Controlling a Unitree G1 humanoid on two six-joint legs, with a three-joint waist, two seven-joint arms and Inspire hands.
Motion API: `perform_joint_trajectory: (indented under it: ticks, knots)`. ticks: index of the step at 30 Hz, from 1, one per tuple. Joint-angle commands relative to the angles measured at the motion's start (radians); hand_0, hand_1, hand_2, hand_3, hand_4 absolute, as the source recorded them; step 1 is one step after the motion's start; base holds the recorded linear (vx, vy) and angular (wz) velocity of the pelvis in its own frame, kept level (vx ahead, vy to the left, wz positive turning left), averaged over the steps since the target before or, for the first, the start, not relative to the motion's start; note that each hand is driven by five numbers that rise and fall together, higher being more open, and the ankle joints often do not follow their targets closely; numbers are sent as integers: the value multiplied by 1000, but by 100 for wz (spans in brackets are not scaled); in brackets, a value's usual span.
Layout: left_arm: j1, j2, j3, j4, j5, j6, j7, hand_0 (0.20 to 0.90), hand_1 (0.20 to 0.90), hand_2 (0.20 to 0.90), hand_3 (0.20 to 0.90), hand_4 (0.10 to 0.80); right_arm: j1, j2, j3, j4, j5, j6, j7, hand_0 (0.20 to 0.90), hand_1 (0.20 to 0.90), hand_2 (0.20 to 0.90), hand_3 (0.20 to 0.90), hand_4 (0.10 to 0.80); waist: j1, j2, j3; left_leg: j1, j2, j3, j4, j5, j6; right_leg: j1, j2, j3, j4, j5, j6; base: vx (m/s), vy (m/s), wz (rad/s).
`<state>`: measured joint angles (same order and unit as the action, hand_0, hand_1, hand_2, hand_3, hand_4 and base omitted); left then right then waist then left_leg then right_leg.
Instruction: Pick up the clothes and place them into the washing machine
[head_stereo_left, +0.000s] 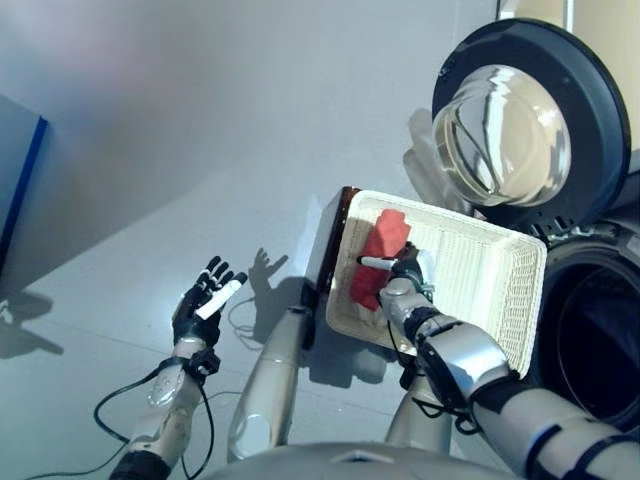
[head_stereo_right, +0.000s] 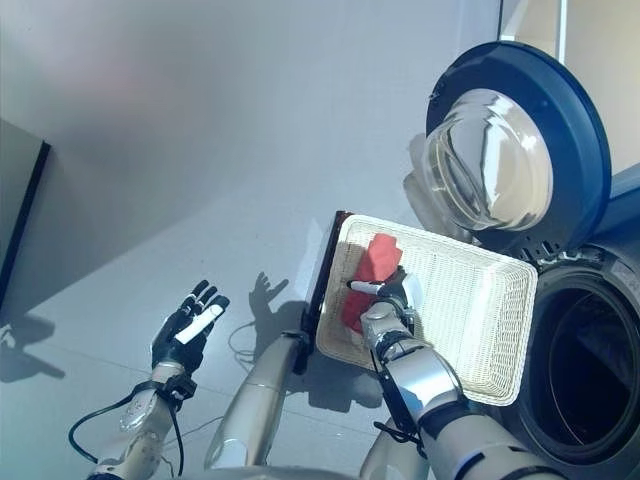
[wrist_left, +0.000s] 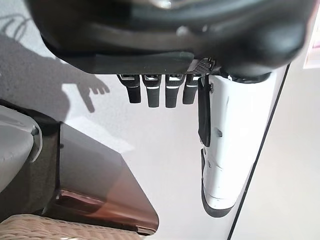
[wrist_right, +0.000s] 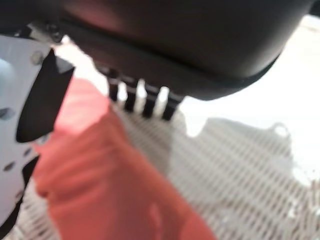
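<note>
A red cloth (head_stereo_left: 381, 243) lies in the white wicker basket (head_stereo_left: 480, 270), near its left end. My right hand (head_stereo_left: 408, 270) is over the basket, on the cloth's near edge, its white-covered thumb stretched out and its fingers reaching down beside the cloth. In the right wrist view the red cloth (wrist_right: 110, 185) bulges up between the thumb (wrist_right: 30, 100) and the fingers, over the wicker. My left hand (head_stereo_left: 205, 300) is open and empty, held above the floor well left of the basket. The washing machine drum (head_stereo_left: 600, 330) gapes at the right.
The machine's round door (head_stereo_left: 520, 125) stands open above the basket. The basket rests on a low dark brown box (head_stereo_left: 330, 240), which also shows in the left wrist view (wrist_left: 100, 190). A dark panel with a blue edge (head_stereo_left: 20, 180) stands at the far left. Grey floor lies between.
</note>
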<state>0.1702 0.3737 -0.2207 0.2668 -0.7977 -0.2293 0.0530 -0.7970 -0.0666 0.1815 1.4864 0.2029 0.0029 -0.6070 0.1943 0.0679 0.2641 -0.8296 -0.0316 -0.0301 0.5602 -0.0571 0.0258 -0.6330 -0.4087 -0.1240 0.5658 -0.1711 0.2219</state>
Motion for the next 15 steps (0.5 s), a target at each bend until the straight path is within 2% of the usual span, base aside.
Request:
perform_joint_trajectory:
  ticks: [1, 8, 9, 10, 11, 12, 15]
  knots:
    - [-15, 103, -24, -166, 19, -58, -3, 900, 900, 900, 900, 800, -8, -31, -100, 28, 32, 58, 7, 900, 900, 900, 900, 800, 74, 67, 11, -46, 31, -46, 15, -33, -87, 61, -28, 1, -43, 68, -7, 10, -10, 16]
    - [-12, 114, -26, -199, 17, -54, 1, 900, 900, 900, 900, 800, 19, -83, -157, 36, 46, 77, -8, 900, 900, 900, 900, 800, 99, 81, 20, -97, 15, -58, 37, -37, -79, 26, -40, -13, -7, 52, -6, -13, 0, 21]
    - [-10, 115, -25, -201, 17, -53, 2, 900, 900, 900, 900, 800, 20, -90, -159, 37, 51, 78, -9, 826, 826, 826, 826, 747, 101, 81, 20, -105, 14, -59, 42, -38, -77, 19, -41, -15, -1, 49, -6, -15, 6, 20]
    - [-9, 117, -25, -204, 17, -54, 3, 900, 900, 900, 900, 800, 19, -96, -164, 36, 54, 78, -9, 527, 527, 527, 527, 533, 102, 82, 21, -111, 14, -61, 44, -38, -77, 11, -42, -14, 6, 47, -6, -4, 17, 15]
    - [-7, 117, -22, -208, 15, -54, 3, 900, 900, 900, 900, 800, 18, -101, -168, 34, 57, 76, -11, 480, 480, 480, 480, 500, 103, 83, 22, -115, 13, -62, 47, -39, -76, 3, -44, -14, 13, 45, -7, -2, 12, 12]
    - [-6, 118, -19, -210, 15, -55, 5, 900, 900, 900, 900, 800, 16, -107, -170, 34, 61, 75, -14, 200, 200, 200, 200, 300, 104, 82, 23, -121, 11, -63, 52, -40, -75, -5, -44, -13, 21, 40, -7, -3, 18, 7]
    - [-1, 120, -11, -222, 10, -57, 11, 900, 900, 900, 900, 800, 3, -124, -178, 33, 72, 72, -23, 200, 200, 200, 200, 300, 107, 80, 23, -149, 10, -63, 74, -46, -72, -42, -44, 0, 52, 29, -11, -2, 4, 2]
